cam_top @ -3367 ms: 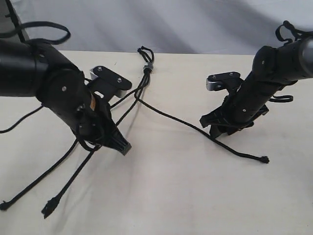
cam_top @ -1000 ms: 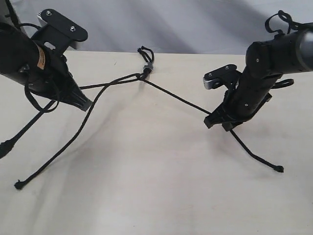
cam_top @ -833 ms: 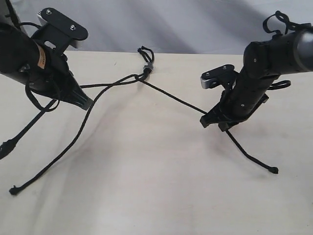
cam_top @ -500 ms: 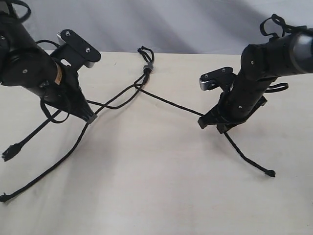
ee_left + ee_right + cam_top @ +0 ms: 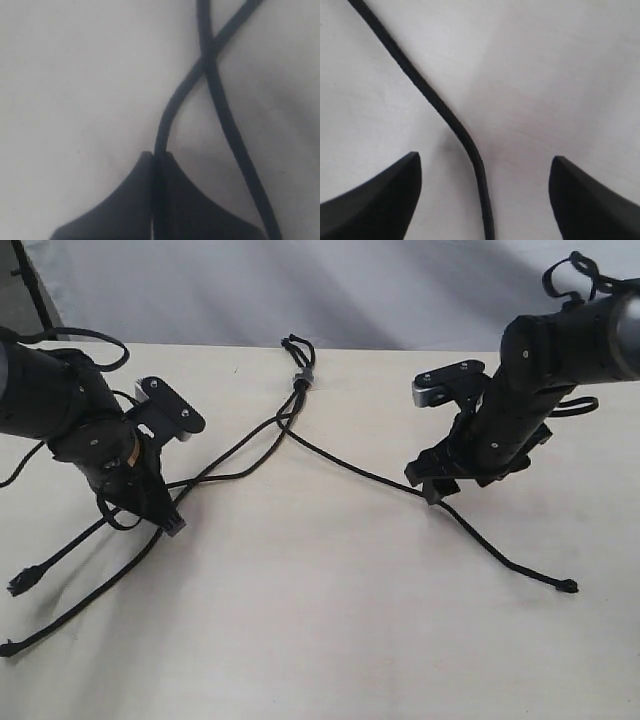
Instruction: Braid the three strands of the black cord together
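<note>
Your left gripper [image 5: 172,524] clamped on one strand [image 5: 167,112] at 9 o'clock, right gripper [image 5: 485,170] spread wide astride another strand [image 5: 430,97] at 3 o'clock, black cord [image 5: 300,379] knotted at 12 o'clock, pale desk [image 5: 320,640], grey backdrop [image 5: 400,290].

The cord's knot [image 5: 300,378] lies midway along the desk's [image 5: 330,640] far edge. Two strands [image 5: 90,585] cross toward the near left corner, the third [image 5: 505,562] toward the right edge.

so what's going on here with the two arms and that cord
A thin black three-strand cord lies unbraided on a pale table, joined at a small knot. The robot's left gripper is shut on one strand, which crosses another. The right gripper is open, straddling the third strand.
</note>
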`<state>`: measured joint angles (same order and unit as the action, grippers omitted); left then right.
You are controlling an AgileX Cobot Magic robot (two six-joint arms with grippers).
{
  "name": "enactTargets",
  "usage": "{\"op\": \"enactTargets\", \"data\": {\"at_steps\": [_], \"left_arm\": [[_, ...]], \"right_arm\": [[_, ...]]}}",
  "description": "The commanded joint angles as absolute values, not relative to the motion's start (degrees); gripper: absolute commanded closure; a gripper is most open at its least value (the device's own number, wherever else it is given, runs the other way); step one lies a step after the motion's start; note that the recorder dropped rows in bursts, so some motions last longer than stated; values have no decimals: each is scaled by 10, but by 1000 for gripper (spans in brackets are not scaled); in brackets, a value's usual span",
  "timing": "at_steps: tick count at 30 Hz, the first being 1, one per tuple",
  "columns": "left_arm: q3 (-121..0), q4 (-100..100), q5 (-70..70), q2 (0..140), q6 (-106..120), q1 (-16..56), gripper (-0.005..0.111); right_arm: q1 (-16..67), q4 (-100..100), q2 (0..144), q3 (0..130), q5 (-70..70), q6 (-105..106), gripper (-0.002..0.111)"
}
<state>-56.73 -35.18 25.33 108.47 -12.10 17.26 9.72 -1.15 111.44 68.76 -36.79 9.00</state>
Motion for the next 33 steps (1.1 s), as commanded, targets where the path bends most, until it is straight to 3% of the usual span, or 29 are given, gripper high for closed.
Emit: {"op": "enactTargets", "data": {"at_steps": [1, 6, 11, 14, 17, 24, 29, 33], "left_arm": [[-564, -322, 241, 1114, -123, 178, 106], [-564, -178, 278, 1123, -44, 210, 106], [-564, 7, 308, 1122, 89, 314, 106], [-565, 32, 295, 1108, 100, 380, 106], [-565, 29, 267, 1069, 94, 393, 106], [-565, 18, 273, 961, 70, 269, 106], [-556, 18, 281, 977, 65, 153, 106], [-541, 19, 249, 1009, 65, 108, 106]], "right_arm": [[96, -9, 1065, 685, -390, 117, 40], [96, -9, 1016, 685, -394, 134, 40], [96, 0, 988, 685, -379, 138, 40], [94, 5, 981, 685, -378, 138, 40], [93, 5, 981, 685, -381, 138, 40], [93, 0, 981, 685, -385, 137, 40], [94, -7, 984, 685, -391, 130, 40], [102, -56, 992, 685, -392, 145, 40]]}}
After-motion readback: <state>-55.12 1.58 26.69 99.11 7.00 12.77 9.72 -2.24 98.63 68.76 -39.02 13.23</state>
